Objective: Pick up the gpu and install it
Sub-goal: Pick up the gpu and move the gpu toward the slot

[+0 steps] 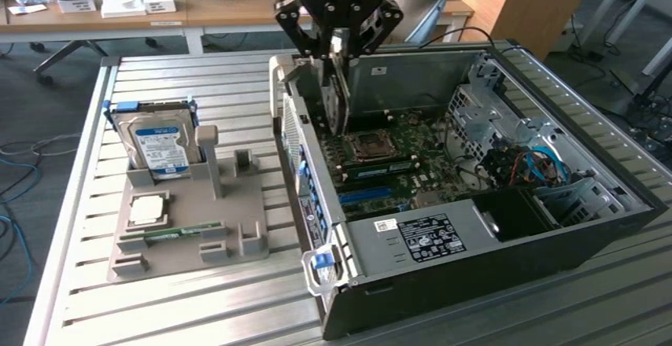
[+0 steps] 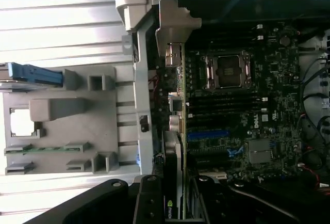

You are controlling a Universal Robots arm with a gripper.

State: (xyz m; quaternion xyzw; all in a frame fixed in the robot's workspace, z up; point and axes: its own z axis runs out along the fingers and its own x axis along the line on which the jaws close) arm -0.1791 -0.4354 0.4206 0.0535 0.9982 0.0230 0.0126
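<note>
The gpu (image 1: 337, 94) hangs on edge with my gripper (image 1: 338, 49) shut on its upper edge, fingers on both faces. It is inside the open computer case (image 1: 588, 232), close to the case's rear wall on the exterior view's left, well above the motherboard (image 1: 420, 161). In the wrist view the gpu (image 2: 178, 115) shows edge-on, its silver bracket (image 2: 172, 25) at the card's far end, and my gripper (image 2: 174, 195) clamps it. The card stands beside the CPU socket (image 2: 229, 72) and over the expansion slots; it touches no slot.
A grey holder tray (image 1: 226, 204) lies on the slatted metal table at the exterior view's left. On it are a hard drive (image 1: 157, 141) standing upright, a CPU chip (image 1: 147, 208) and a RAM stick (image 1: 173, 233). A power supply (image 1: 426, 236) fills the case's near corner.
</note>
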